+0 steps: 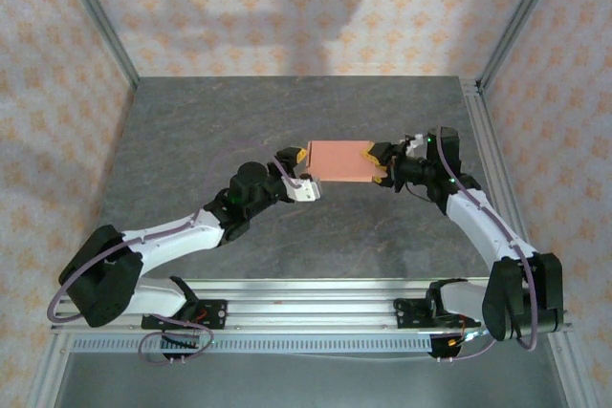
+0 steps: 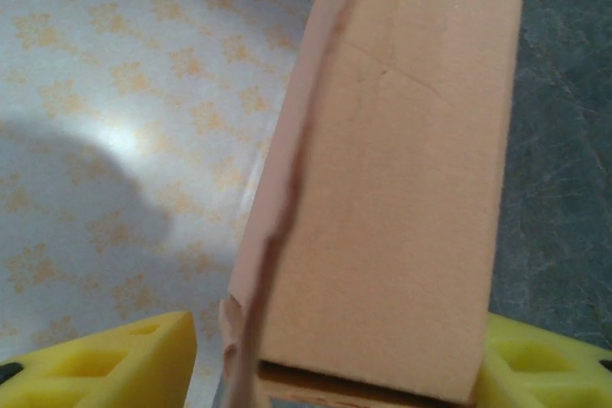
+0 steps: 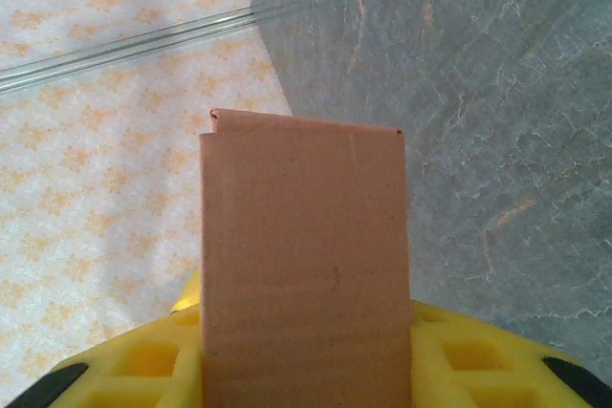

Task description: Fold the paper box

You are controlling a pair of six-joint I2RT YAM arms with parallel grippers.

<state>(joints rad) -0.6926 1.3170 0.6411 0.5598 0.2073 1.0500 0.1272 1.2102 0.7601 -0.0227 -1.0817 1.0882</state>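
Gripping the paper box [image 1: 339, 160] by its right end in the right end effector [image 1: 381, 163], long axis running straight into the left end effector [image 1: 302, 171], open astride it.

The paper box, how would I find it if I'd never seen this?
Look at the middle of the grey table. The paper box is the flat rectangle between the robot's left hand and right hand. It's the only salmon-pink thing; the hands' pads are yellow.

Salmon-pink paper box [image 1: 338, 161]; grey tbl [image 1: 239, 112]
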